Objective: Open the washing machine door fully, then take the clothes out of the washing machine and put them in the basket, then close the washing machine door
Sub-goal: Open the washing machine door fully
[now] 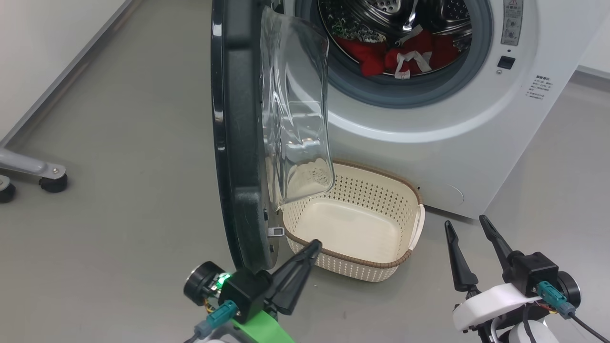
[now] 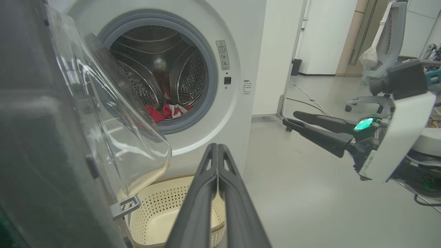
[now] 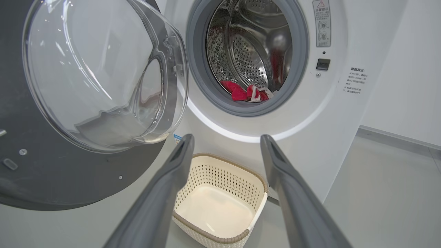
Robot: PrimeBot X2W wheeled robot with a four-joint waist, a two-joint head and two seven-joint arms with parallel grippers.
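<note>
Nearest, the left gripper (image 1: 312, 246) is pinched shut on nothing beside the door (image 1: 240, 143); the right gripper (image 1: 465, 221) is spread wide, empty. Clothes (image 1: 376, 55) are seen in the washer (image 1: 429, 138). Since the basket (image 1: 381, 264) is overhung by the door, garments could be snagged or dropped short.

The washing machine (image 1: 429, 143) stands at the far side of the floor (image 1: 119, 143), with the clothes (image 1: 405, 55) lying in the bottom of its drum, just behind the opening. The basket (image 1: 371, 190) sits on the floor just before the machine's front, below that opening. The washing machine door (image 1: 243, 143) stands swung out on the opening's left, its window overhanging the basket's left end.
</note>
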